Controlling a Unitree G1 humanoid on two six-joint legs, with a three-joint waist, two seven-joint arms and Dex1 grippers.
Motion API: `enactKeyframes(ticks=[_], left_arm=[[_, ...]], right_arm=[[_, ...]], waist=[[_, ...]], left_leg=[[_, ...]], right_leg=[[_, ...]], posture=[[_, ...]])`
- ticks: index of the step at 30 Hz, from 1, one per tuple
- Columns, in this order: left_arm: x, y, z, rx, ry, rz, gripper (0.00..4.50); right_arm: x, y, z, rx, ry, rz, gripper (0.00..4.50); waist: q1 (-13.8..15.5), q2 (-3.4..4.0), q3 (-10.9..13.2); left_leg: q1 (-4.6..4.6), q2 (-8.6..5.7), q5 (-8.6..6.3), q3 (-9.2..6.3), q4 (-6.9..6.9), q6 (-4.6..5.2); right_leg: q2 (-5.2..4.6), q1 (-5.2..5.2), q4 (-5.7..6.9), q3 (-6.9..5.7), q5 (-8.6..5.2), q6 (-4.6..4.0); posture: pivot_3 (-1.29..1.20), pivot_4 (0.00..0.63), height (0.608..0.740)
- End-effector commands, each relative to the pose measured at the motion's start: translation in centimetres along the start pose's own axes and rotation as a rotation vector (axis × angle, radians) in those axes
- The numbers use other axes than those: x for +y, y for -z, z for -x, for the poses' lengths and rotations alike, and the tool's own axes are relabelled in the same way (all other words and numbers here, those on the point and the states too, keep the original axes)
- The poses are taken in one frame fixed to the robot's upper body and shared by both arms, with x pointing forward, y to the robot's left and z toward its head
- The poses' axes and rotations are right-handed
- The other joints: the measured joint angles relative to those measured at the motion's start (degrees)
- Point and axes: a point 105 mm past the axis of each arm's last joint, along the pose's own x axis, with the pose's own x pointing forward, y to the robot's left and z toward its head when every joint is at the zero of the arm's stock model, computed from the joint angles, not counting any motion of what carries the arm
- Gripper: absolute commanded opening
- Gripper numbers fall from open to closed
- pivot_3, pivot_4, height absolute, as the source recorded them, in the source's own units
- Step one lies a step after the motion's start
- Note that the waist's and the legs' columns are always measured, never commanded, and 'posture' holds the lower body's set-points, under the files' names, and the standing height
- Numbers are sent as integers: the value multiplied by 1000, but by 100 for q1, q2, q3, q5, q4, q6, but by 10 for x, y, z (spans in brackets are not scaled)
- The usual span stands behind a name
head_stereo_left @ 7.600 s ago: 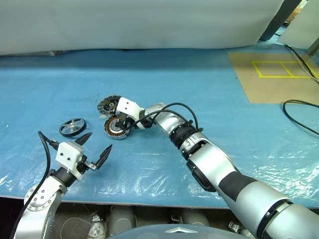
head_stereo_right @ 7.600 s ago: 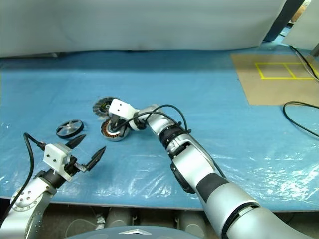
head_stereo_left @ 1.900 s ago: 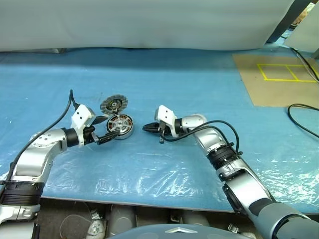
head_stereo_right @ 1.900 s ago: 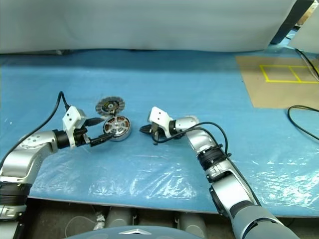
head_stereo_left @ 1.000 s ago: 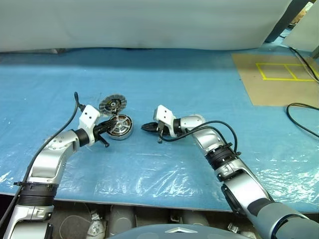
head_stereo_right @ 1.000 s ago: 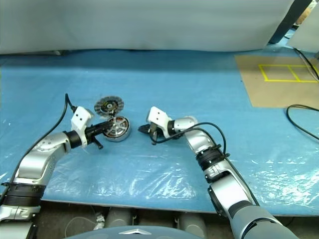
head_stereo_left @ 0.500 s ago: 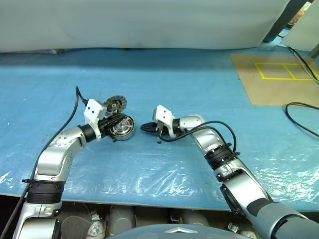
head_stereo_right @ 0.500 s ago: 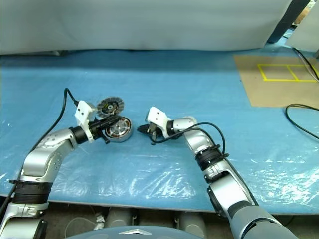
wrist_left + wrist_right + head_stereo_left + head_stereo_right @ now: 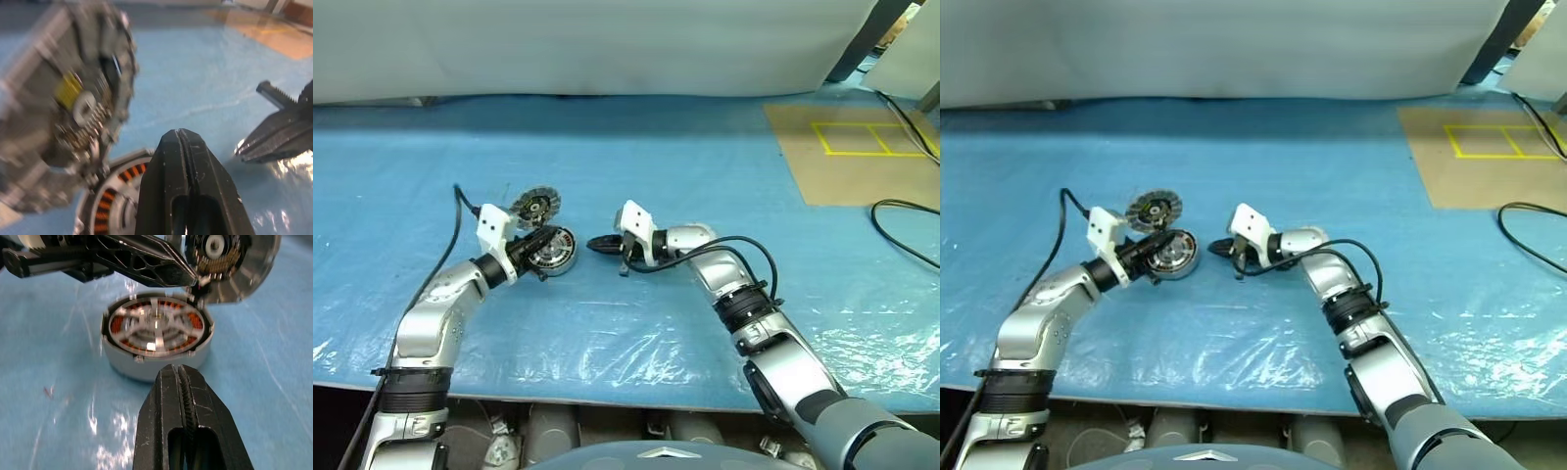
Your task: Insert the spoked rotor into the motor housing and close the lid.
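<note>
Now, both your claws are clenched on nothing. Your left gripper [image 9: 546, 238] lies across the near-left rim of the housing [image 9: 554, 253], its closed black fingers [image 9: 188, 196] pointing toward the right arm; whether the tips touch the rim or ride just above it, you cannot tell. Your right gripper [image 9: 597, 243] hangs just beside the housing's right edge, apart from it, fingers [image 9: 188, 431] pressed flat together and aimed at the housing wall.

The housing sits upright on the blue sheet [image 9: 636, 166], its copper windings [image 9: 117, 324] showing around pale spokes. That spoked rotor [image 9: 155, 326] already rests inside the ring, level with the top.

The lid [image 9: 534, 205] stands tilted on its edge just behind the housing, leaning up beside it, its inner face with a yellow patch showing in the left wrist view [image 9: 73, 93]. It is not on the housing.

Room to move: the sheet is open in front of the housing and wide open to the right, out to the brown board [image 9: 847, 152] with yellow tape at the far right. A black cable [image 9: 906, 225] loops at the table's right edge. The near table edge [image 9: 607, 397] runs below both forearms. The tight spot is between the two grippers, with the housing filling most of the gap.
</note>
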Motion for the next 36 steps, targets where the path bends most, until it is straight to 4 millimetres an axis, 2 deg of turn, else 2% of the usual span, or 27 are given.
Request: enactKeyframes(ticks=[1, 4, 7, 11, 15, 21, 25, 29, 34, 36], left_arm=[[5, -24, 25, -90, -8, -22, 36], [6, -20, 46, -66, 8, 1, 36], [21, 4, 64, 93, -29, -60, 36], [53, 11, 69, 125, -139, -118, 36], [71, 11, 52, 107, -154, -141, 36], [75, 17, 7, 99, -44, -94, 36], [66, 23, -23, 108, 59, -88, 36], [49, 10, -52, 39, 165, -114, 36], [34, -18, -62, -109, 294, -75, 36], [26, -17, -57, -87, 387, -60, 36]], right_arm=[[-4, -24, 2, -76, 4, 43, 0], [-5, -25, 3, -82, 13, 59, 0], [-6, -28, 5, -94, 27, 75, 0], [-9, -33, 9, -123, 70, 123, 0], [-5, -38, 13, -138, 60, 125, 0], [-3, -41, 20, -128, 56, 88, 0], [-4, -44, 25, -127, 81, 84, 0], [-13, -44, 33, -122, 140, 72, 0], [-19, -42, 41, -115, 175, 48, 0], [-24, -39, 46, -102, 185, 35, 0]], waist=[[-6, 0, 0], [9, 0, 0], [15, 0, 0], [47, 3, 2], [74, -2, 1], [94, -3, 0], [108, -4, 0], [143, -5, 0], [177, -6, 1], [174, -6, 1]], left_leg=[[1, 0, 0, -2, -1, 0], [-1, -4, -1, -1, -6, -1], [-2, -3, -1, 3, -13, 0], [2, -3, -1, 3, -11, 2], [3, -5, 3, 1, 2, 6], [7, -6, 4, -7, 1, 7], [4, -7, 3, -12, -2, 5], [-3, -11, 2, -21, -4, 2], [-16, -14, 2, -31, -4, 1], [-18, -13, 2, -32, -4, 1]], right_leg=[[0, 0, 0, 0, 0, 0], [-2, 0, -5, 1, 9, 15], [0, -4, -8, -1, 9, 15], [-3, -1, -8, -1, -3, -3], [-9, 7, -10, 0, -2, -1], [-9, 10, -8, 4, 12, 22], [-7, 6, -2, 1, 15, 26], [-7, 3, -2, 0, 17, 29], [-8, 0, -6, -7, 17, 30], [-7, -2, -6, -9, 17, 30]], posture=[[0, 150, 740], [0, 150, 740], [0, 150, 740], [0, 150, 740], [0, 150, 740], [0, 150, 740], [0, 150, 740], [0, 150, 740], [0, 150, 740], [0, 150, 740]])
